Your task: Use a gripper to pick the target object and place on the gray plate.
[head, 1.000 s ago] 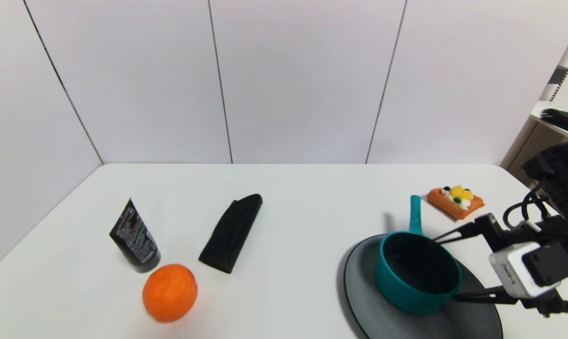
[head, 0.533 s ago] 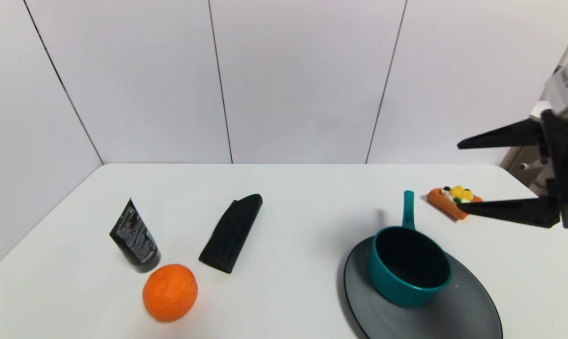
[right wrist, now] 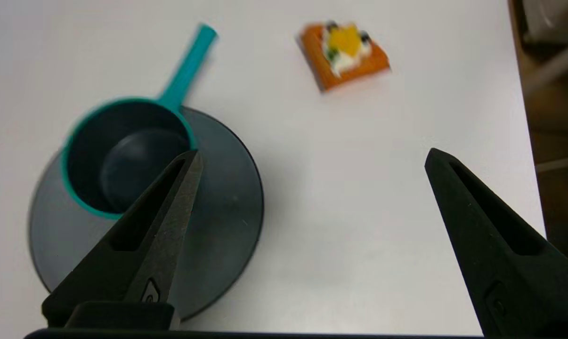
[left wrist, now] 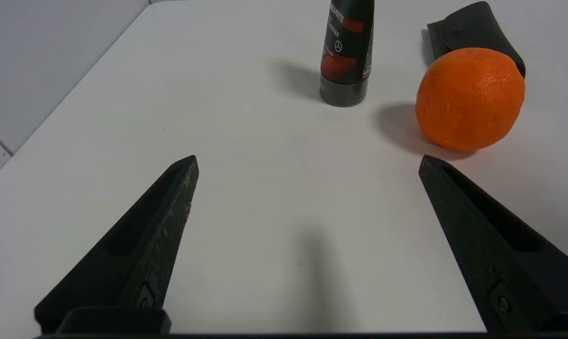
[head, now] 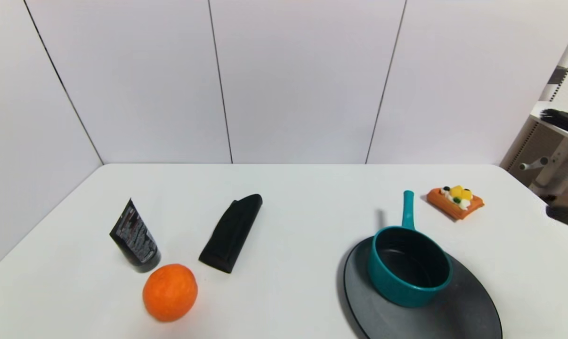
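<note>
So the teal saucepan (head: pixel 409 266) is sitting upright on the gray plate (head: pixel 467 313), toward the plate's far-left part from the head camera, with its straight handle (head: pixel 408 209) sticking out past the plate's rim over the white table (head: pixel 303 207), pointing away from the robot. Dark inside, nothing in it as far as I can see.

Right gripper (right wrist: pixel 312 157) is up above the table with its two thin black fingers (right wrist: pixel 164 212) spread wide apart, nothing between them and not touching anything. In its wrist cam one finger overlaps the saucepan (right wrist: pixel 124 160) and the plate (right wrist: pixel 227 202), but that's just line of sight from higher up, it isn't in contact. The head cam shows just a dark fingertip of this gripper at its right edge.

Left gripper (left wrist: pixel 307 160) hangs over the near-left part of the table, fingers (left wrist: pixel 159 226) also wide apart and holding nothing. It's off to the side, well apart from the plate.

Other stuff on the table: an orange waffle toy (head: pixel 455 201) with little fruit toppings, lying beyond and to the right of the plate, near the saucepan handle's tip but not touching it. Over on the left there's a black tube (head: pixel 134 237) standing on its cap, an orange (head: pixel 170 292) just beside it on the near side, and a black pouch (head: pixel 231 232) lying flat next to them.
</note>
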You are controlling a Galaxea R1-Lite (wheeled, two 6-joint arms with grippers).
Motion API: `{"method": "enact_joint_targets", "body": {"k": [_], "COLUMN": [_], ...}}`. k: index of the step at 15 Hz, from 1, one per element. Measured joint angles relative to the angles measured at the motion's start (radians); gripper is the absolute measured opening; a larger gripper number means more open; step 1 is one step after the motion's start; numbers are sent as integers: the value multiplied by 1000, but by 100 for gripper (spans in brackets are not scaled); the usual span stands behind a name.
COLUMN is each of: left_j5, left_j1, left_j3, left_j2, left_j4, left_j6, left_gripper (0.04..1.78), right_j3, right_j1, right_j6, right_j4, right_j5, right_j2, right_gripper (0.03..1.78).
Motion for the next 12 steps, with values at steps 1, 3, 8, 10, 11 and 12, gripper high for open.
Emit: {"method": "enact_joint_targets", "body": {"k": [1, 3, 8, 10, 11, 12], "left_j5": [0, 0, 0, 0, 0, 0], "left_j1": [0, 0, 0, 0, 0, 0], "left_j3": [0, 0, 0, 0, 0, 0], "left_j2": [0, 0, 0, 0, 0, 0], "left_j4": [0, 0, 0, 0, 0, 0], "left_j6": [0, 0, 0, 0, 0, 0], "left_gripper": [169, 169, 169, 169, 169, 169], "right_j3": [86, 275, 662, 788, 828, 859], "right_j1": [-5, -29, -160, -184, -187, -181], "right_j6": [25, 48, 29, -1, -10, -12], "right_j4": [-19, -75, -209, -302, -371, -418], "right_j5": [-3, 33, 243, 247, 224, 194], "right_j2": [-69, -230, -576, -645, -673, -711], "right_gripper": [165, 166, 169, 169, 169, 169]}}
